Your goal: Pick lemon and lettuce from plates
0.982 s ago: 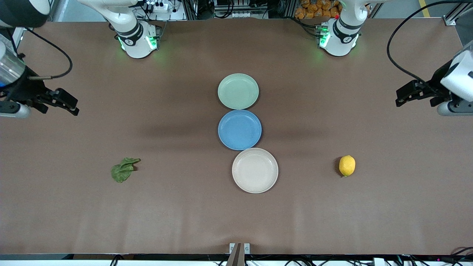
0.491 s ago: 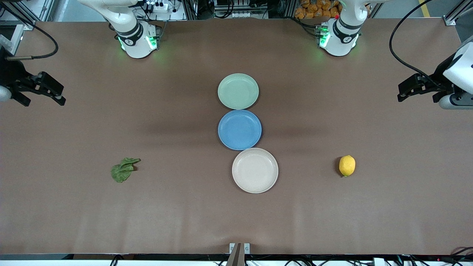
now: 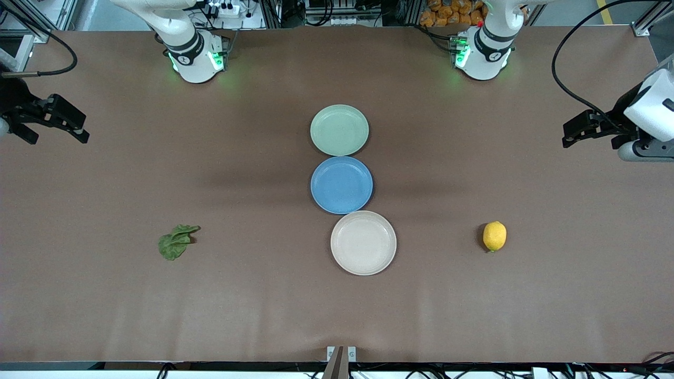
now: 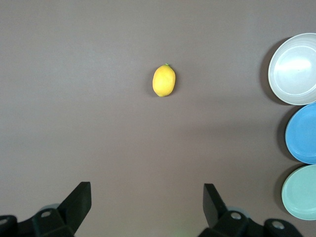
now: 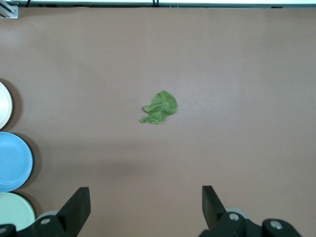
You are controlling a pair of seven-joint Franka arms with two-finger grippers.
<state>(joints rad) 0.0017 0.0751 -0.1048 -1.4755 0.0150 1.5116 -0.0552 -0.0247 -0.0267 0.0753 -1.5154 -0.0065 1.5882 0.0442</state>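
Observation:
The yellow lemon (image 3: 494, 236) (image 4: 164, 80) lies on the bare table toward the left arm's end, not on a plate. Toward the right arm's end, the green lettuce (image 3: 176, 242) (image 5: 160, 108) also lies on the table. The mint green plate (image 3: 339, 130) (image 4: 301, 193) (image 5: 15, 212) and the beige plate (image 3: 363, 242) (image 4: 295, 69) (image 5: 4, 104) are both empty. My left gripper (image 3: 567, 138) (image 4: 146, 186) hangs open over the left arm's end of the table. My right gripper (image 3: 79, 131) (image 5: 145, 189) hangs open over the right arm's end.
A blue plate (image 3: 341, 185) (image 4: 303, 133) (image 5: 12, 161), also empty, sits between the mint green and beige ones in a row down the table's middle. Both robot bases (image 3: 197, 58) (image 3: 482, 52) stand along the table edge farthest from the front camera.
The right gripper has drawn back toward the right arm's end of the table and part of its arm has left the view. The left gripper has shifted only slightly. Lemon, lettuce and plates have not moved.

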